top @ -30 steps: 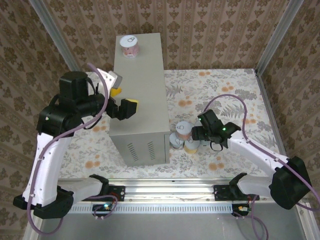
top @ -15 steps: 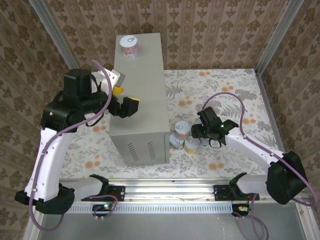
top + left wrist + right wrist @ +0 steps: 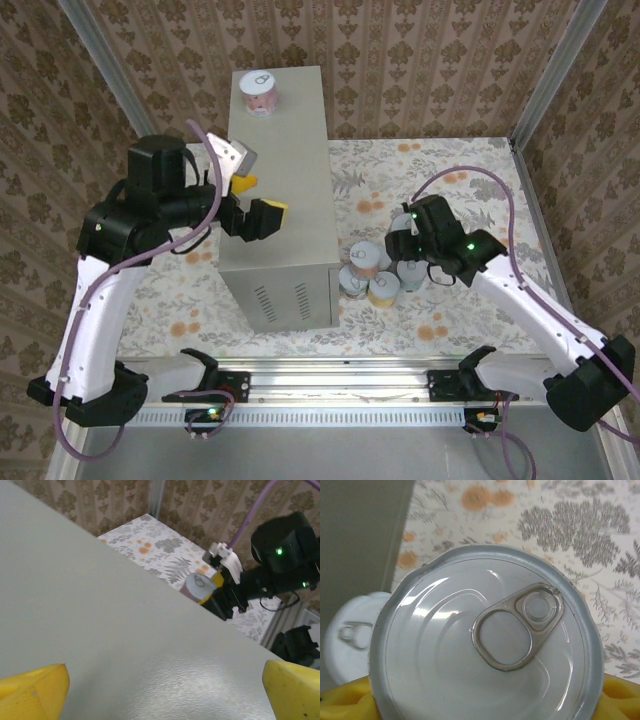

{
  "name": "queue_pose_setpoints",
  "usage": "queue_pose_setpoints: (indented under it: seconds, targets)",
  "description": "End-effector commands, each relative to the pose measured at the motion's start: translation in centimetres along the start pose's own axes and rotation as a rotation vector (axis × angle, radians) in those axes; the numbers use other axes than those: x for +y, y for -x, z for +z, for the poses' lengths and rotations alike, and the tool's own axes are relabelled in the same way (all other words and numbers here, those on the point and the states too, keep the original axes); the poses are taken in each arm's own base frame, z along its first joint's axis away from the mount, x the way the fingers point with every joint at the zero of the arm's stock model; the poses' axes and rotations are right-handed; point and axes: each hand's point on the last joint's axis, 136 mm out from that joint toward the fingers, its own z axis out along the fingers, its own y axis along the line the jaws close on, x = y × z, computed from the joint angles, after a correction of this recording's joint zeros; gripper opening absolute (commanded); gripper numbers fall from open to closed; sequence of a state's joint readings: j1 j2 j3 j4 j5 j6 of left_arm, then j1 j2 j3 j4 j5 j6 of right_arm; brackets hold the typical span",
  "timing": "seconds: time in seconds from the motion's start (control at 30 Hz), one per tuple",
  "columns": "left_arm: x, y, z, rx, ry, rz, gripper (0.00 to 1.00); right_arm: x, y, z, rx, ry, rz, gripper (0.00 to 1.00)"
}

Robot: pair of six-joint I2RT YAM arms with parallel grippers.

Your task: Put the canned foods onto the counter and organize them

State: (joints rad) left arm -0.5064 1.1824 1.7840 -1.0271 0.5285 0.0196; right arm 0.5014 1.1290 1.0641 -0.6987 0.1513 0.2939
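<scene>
The counter (image 3: 285, 170) is the tall grey box left of centre; one pink-labelled can (image 3: 259, 92) stands at the far end of its top. My left gripper (image 3: 258, 198) hovers open over the counter's left edge, its yellow fingertips (image 3: 31, 690) wide apart above the bare counter top (image 3: 115, 630). My right gripper (image 3: 410, 260) is shut on a can (image 3: 485, 640), whose white pull-tab lid sits between the yellow pads (image 3: 620, 700). Several more cans (image 3: 366, 258) cluster on the floral floor by the counter's right front corner.
Another can lid (image 3: 350, 635) lies just left of and below the held can, beside the counter's side wall (image 3: 360, 530). Patterned walls and metal corner posts (image 3: 545, 75) enclose the floral floor (image 3: 450, 190). A metal rail (image 3: 340, 385) runs along the near edge.
My right wrist has turned and pulled up, and a can now shows under it, apart from the cluster. The left gripper has edged slightly right over the counter.
</scene>
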Motion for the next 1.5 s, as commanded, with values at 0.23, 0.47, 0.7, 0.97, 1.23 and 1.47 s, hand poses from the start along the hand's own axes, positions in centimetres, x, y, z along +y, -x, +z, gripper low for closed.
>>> queue_pose_setpoints:
  seconds: [0.23, 0.47, 0.7, 0.97, 1.23, 1.47]
  targets:
    - [-3.3, -0.5, 0.0, 0.06, -0.098, 0.086, 1.0, 4.1, 6.2, -8.9, -0.137, 0.237, -0.126, 0.67]
    - [-4.2, -0.6, 0.1, 0.082, -0.106, 0.12, 1.0, 8.6, 8.7, -14.2, -0.195, 0.465, -0.236, 0.66]
    - [-5.7, -0.5, 0.3, 0.065, -0.123, 0.181, 1.0, 13.1, 9.9, -17.6, -0.204, 0.651, -0.331, 0.66]
    - [-7.2, -0.5, 1.0, 0.055, -0.13, 0.276, 1.0, 17.3, 10.5, -20.6, -0.203, 0.832, -0.389, 0.66]
    - [-7.3, -1.1, 1.9, 0.068, -0.088, 0.344, 1.0, 19.4, 10.6, -22.0, -0.188, 0.922, -0.41, 0.67]
    - [-7.8, -1.5, 2.6, 0.063, -0.084, 0.386, 0.95, 21.2, 10.1, -21.5, -0.149, 0.965, -0.423, 0.67]
